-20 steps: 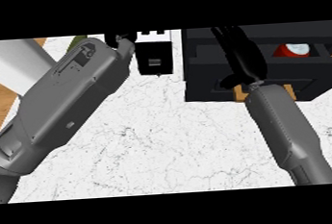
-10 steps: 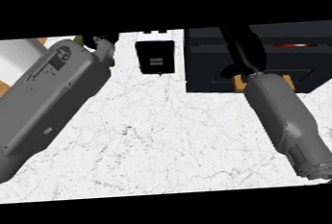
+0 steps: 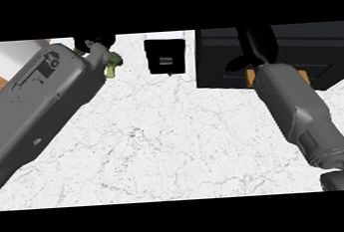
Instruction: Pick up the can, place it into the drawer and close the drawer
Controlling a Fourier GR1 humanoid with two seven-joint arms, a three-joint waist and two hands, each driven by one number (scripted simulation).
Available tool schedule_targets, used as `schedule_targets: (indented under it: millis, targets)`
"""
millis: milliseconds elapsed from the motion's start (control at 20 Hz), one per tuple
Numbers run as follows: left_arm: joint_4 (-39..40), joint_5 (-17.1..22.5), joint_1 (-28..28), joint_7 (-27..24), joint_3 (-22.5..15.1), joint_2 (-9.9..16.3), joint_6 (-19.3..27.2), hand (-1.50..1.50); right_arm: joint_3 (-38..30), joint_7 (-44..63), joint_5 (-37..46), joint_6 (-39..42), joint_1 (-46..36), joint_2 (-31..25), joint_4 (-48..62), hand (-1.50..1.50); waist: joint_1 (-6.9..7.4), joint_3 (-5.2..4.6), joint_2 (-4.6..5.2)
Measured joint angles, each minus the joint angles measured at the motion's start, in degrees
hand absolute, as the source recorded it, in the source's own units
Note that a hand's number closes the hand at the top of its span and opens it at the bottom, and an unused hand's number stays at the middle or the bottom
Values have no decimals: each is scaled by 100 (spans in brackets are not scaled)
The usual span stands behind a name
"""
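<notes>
head view: the drawer, a black box at the upper right of the white marbled counter, looks pushed in, its front face flush and dark. the can is not visible anywhere; i judge it lies inside the drawer, hidden. the right hand rests against the drawer's front, straight up-view from its grey forearm, fingers stretched long and straight over the black face, holding nothing. it is plainly the nearer hand, touching the drawer, so any last push would run along the forearm's line, away from the robot. the left hand sits at the upper left, well apart from the drawer; whether its fingers are curled or straight i cannot tell. a small green thing lies just beside it. between the two arms stands a small black and white box, near the drawer's left side but not in the right hand's way.
</notes>
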Motion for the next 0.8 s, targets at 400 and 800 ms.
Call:
schedule_targets:
  millis: [400, 800]
  targets:
    - [-345, -96, 142, 135, 5, 121, 14, -150, -105, 70, 70, 94, -501, -240, 611, -150, 98, 51, 116]
    - [-650, -111, 309, 252, 61, 277, -54, -150, -613, -666, -517, 650, -797, -92, 866, -150, 123, 58, 158]
